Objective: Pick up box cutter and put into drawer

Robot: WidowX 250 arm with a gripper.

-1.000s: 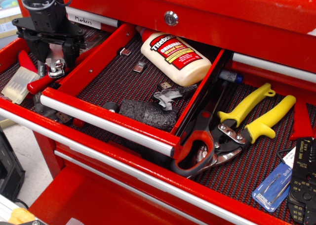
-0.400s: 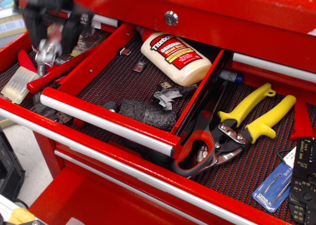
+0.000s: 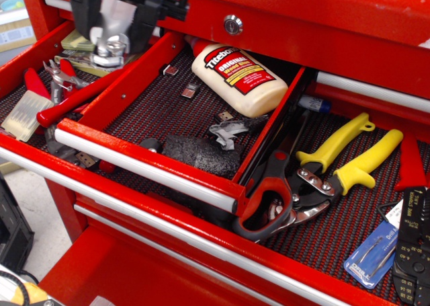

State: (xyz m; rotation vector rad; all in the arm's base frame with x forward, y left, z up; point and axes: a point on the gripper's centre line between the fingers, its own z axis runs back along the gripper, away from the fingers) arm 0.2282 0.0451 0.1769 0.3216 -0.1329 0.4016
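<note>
My black gripper point(image 3: 113, 38) is at the top left, raised above the back-left corner of the narrow drawer point(image 3: 144, 169). It is shut on the box cutter point(image 3: 109, 51), of which only a shiny silver ring and a bit of grey metal show between the fingers. The narrow red drawer stands open, with a black-and-red woven liner point(image 3: 151, 111) and a silver pull bar along its front. The held cutter hangs just left of the drawer's left wall, clear of everything below.
In the narrow drawer lie a wood glue bottle point(image 3: 236, 77), a black foam block point(image 3: 200, 155) and small metal bits. Below it, the full-width drawer holds a red-handled tool point(image 3: 74, 101), yellow-handled snips point(image 3: 349, 157), red-and-black shears point(image 3: 267, 200) and a wire stripper point(image 3: 412, 252).
The gripper has risen out of the left part of the wide drawer with the box cutter and moved right and back, toward the narrow drawer.
</note>
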